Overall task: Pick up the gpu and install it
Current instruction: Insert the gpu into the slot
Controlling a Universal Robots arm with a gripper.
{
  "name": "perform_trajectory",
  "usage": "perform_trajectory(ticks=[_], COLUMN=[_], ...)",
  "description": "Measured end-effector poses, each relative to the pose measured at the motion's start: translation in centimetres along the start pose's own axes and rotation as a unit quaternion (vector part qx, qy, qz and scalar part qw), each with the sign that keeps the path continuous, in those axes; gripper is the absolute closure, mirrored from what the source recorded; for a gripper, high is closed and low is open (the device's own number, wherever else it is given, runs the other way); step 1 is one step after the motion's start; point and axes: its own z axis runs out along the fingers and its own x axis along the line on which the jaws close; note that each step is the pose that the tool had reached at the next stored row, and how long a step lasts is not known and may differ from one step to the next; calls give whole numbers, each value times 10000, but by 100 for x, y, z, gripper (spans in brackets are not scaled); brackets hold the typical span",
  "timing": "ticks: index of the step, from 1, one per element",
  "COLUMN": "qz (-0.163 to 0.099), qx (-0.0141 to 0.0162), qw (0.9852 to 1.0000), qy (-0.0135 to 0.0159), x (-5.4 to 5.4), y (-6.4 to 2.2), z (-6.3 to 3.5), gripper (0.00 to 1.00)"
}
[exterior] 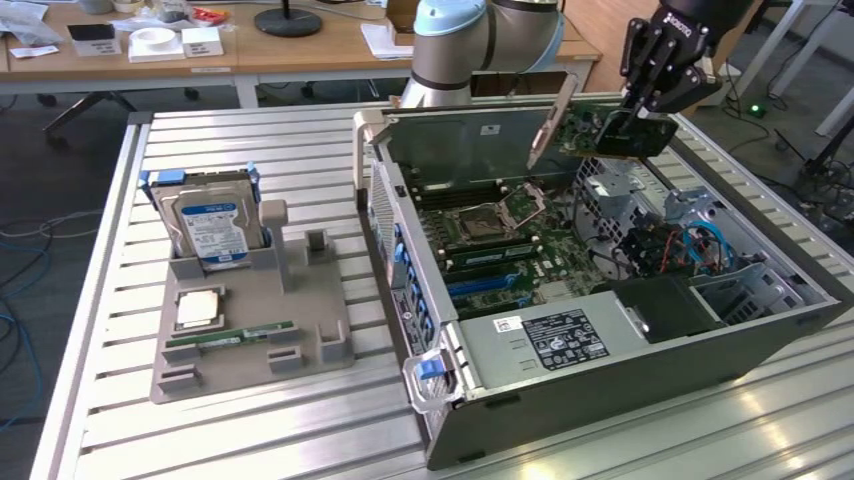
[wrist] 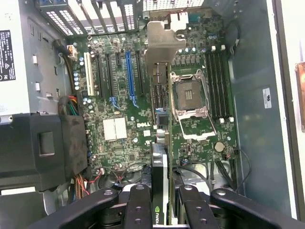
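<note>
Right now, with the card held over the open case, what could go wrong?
The gpu seems lined up nearer the open CPU socket than the blue slot; lowered so, it might strike the socket. The gripper clamps only one end, so the card may tilt. Its bracket might catch the rear slot covers.

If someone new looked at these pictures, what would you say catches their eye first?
Most eyes would go first to the hand gripping the gpu above the open computer case, at the exterior view's upper right. Next come the bare motherboard inside the case and the hard drive standing upright in a grey holder at the exterior view's left.
</note>
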Motion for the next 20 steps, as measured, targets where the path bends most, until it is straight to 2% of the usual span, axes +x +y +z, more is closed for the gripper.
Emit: perform_trajectory(ticks=[3, 4, 6, 11, 12, 17, 18, 20], qz=[0, 0, -5, -23, -26, -26, -28, -37], qx=[3, 16, 62, 216, 233, 240, 254, 301], qw=[10000, 10000, 10000, 9998, 9997, 9997, 9997, 9995], qy=[-1, -4, -8, -29, -31, -31, -34, -38], x=[0, 1, 2, 10, 12, 12, 12, 15], y=[1, 4, 13, 61, 67, 69, 73, 91], z=[1, 6, 19, 57, 60, 63, 69, 83], gripper=[73, 73, 73, 73, 73, 73, 73, 73])
